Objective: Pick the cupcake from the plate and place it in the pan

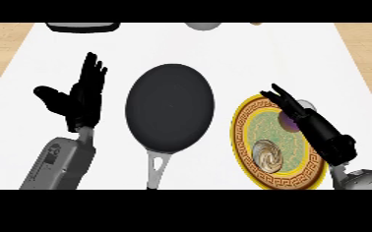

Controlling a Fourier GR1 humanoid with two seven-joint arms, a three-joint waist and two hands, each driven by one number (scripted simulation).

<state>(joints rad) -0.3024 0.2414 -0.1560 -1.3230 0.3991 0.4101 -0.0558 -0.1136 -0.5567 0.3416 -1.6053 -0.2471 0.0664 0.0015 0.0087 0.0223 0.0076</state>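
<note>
Over the plate [247,164] our right hand [320,130] hovers, fingers [280,97] gripping the purple can, above the cupcake [268,154] bound for the pan [170,108]

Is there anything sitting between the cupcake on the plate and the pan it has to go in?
Nothing visible. The cupcake sits on the plate, and only bare white counter separates the plate from the pan to its left. The right hand hangs over the plate's right side.
</note>
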